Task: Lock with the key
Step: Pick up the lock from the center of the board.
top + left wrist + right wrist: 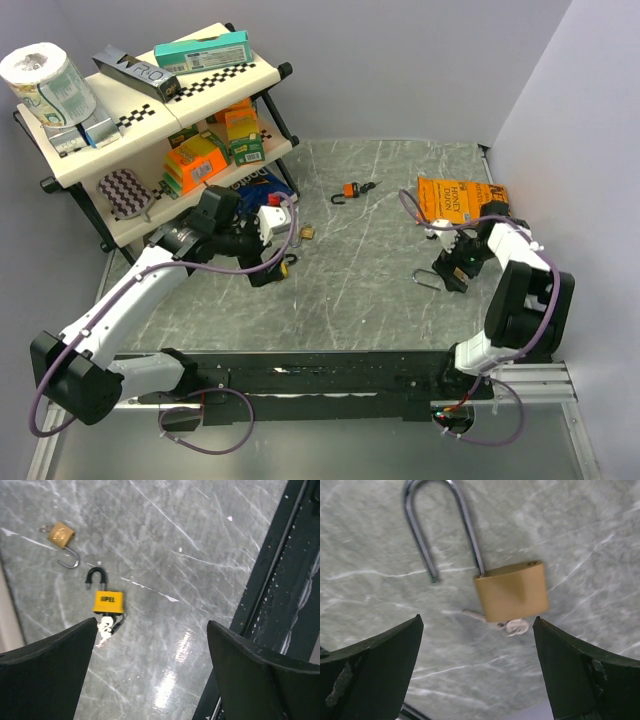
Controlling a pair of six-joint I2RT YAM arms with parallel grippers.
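A brass padlock (511, 591) lies on the marble table with its long steel shackle (427, 530) swung open and a key (512, 626) in its base. My right gripper (477, 625) hovers open just above it, the lock ahead of the fingertips. In the top view the shackle (425, 281) shows beside the right gripper (450, 272) and part of the brass body between its fingers. A yellow padlock (108, 601) with an open black shackle and keys (105, 628) lies by the left fingertip. My left gripper (152, 627) is open and empty; in the top view it (270, 265) sits beside that lock (289, 265).
A small brass padlock (62, 535) lies beyond the yellow one. An orange padlock (350, 190) lies mid-table at the back. An orange packet (455, 198) lies at the back right. A two-tier shelf (150, 120) of boxes stands at the left. A black rail (330, 375) runs along the near edge.
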